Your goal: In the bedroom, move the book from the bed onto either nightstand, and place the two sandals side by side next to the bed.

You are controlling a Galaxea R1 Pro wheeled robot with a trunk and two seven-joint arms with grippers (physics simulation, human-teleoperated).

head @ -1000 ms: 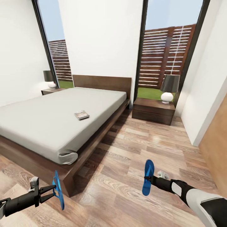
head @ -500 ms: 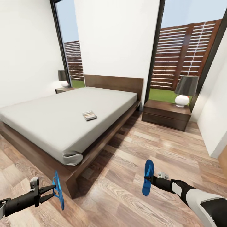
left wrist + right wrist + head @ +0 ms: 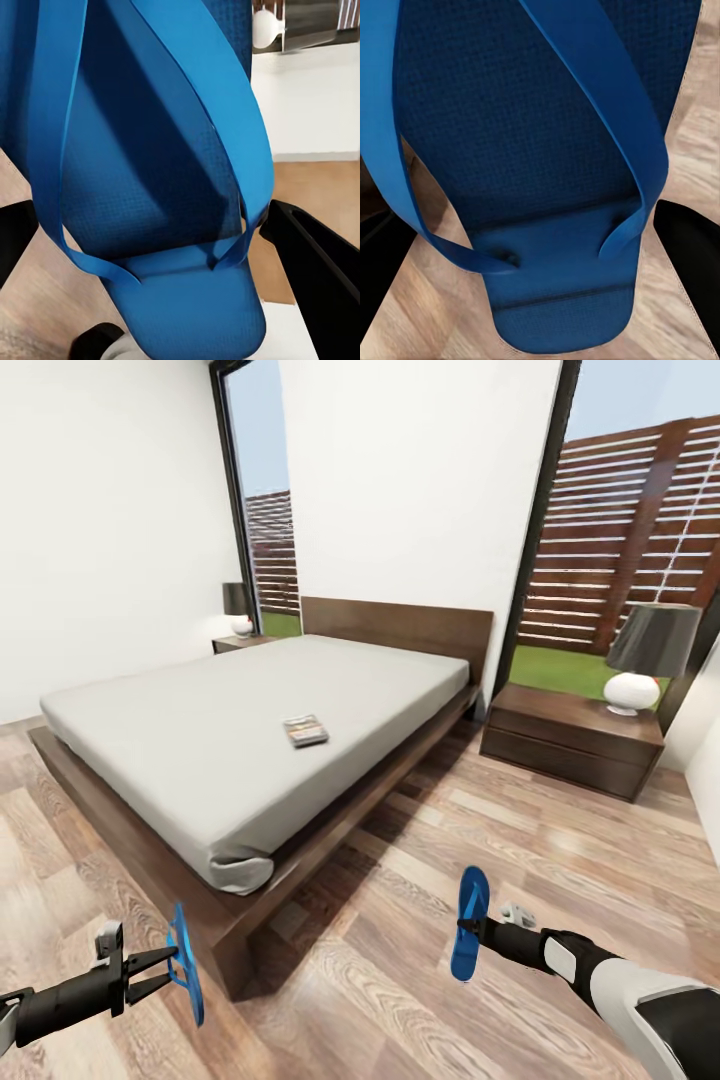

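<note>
We are pinching one light, floppy sandal point(image 3: 186, 963) in the left gripper point(image 3: 172, 962) and the other sandal point(image 3: 469, 923) in the right gripper point(image 3: 468, 928), gripping near their stiffer soles.

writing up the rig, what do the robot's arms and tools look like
In the head view both arms are slim black tubes. The right arm widens into a glossy white shell with a small white panel on its black section. A small light-grey block sits near each wrist. The left tool has two thin black pointed fingers; the right tool is likewise black. No cables or markings are visible.

Head high; wrists tight on sandals point(image 3: 540, 172)
</note>
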